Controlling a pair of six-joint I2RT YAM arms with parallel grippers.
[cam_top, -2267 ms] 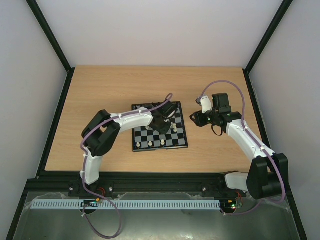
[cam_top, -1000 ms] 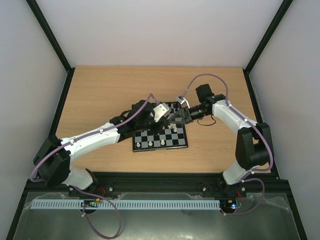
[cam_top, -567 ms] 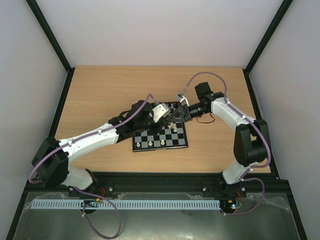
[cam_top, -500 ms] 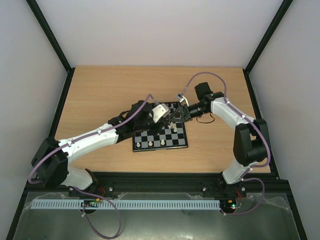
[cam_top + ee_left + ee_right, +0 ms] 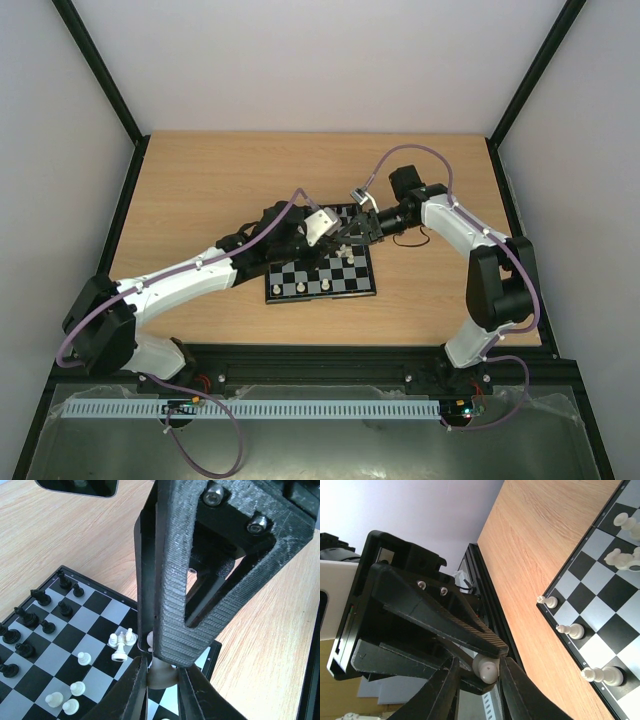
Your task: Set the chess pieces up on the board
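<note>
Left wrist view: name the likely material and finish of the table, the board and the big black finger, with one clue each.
Table: wood or wood-look laminate, matte; pale streaky grain. Board: probably plastic, smooth; crisp flat squares. Right gripper's finger: likely printed plastic, matte; fine layered ridges.

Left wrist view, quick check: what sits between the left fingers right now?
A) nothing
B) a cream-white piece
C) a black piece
B: a cream-white piece sits between the left fingers, touching both.
</note>
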